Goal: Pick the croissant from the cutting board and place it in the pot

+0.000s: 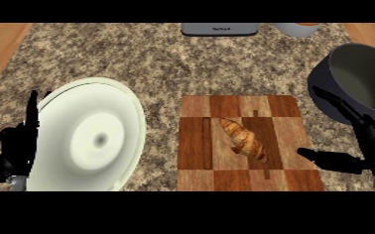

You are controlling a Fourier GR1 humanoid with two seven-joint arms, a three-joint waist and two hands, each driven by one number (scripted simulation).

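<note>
The left hand (18, 146) stands half hidden behind a glossy white plate (92, 136), fingers straight. A flaky croissant (243, 139) lies on the checkered wooden board (249, 144) on the speckled stone bench (147, 59). Right hand (344, 144) fingers spread beside the dark pot (351, 79), cut off at the edge.

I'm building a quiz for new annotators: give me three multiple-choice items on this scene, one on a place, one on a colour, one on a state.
1. Where is the croissant?
A. on the cutting board
B. in the pot
C. on the plate

2. What colour is the plate?
A. red
B. black
C. white

3. The right robot hand is:
A. curled round the croissant
B. open, holding nothing
C. inside the pot

Key:
1 A, it lies on the wooden checks.
2 C, a pale disc at the left.
3 B, fingers and thumb are spread beside the board.
</note>
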